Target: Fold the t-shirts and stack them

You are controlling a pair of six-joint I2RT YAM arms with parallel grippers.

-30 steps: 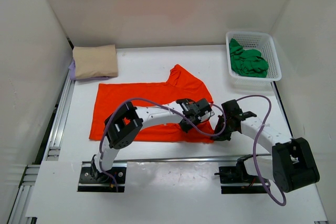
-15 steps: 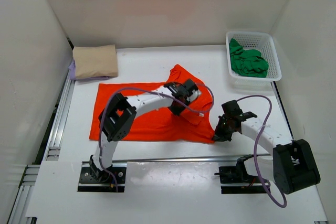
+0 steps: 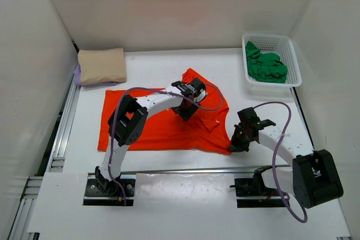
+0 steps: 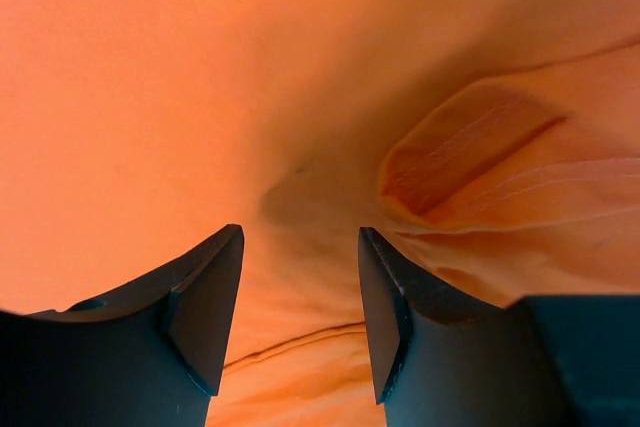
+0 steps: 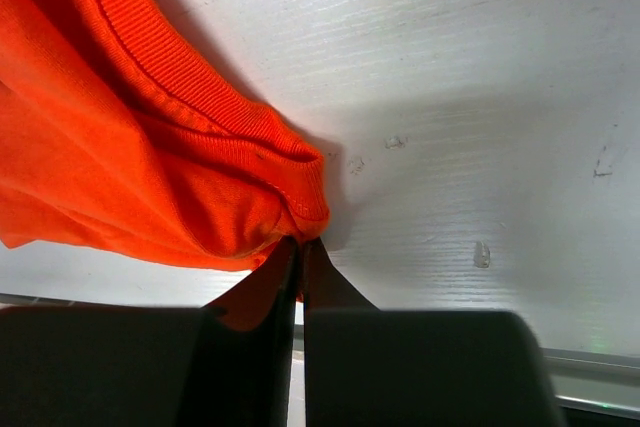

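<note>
Orange-red t-shirt (image 3: 169, 134), collar end pinched in right tool (image 5: 300, 247), beneath parted left tool (image 4: 300, 237)

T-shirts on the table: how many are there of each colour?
Bright orange-red cloth t-shirt: 1
Beige tan folded cloth t-shirt: 1
Lavender purple cloth t-shirt, peeking from under the beige: 1
Green cloth t-shirt, in white plastic mesh basket: 1
Total: 4
</note>
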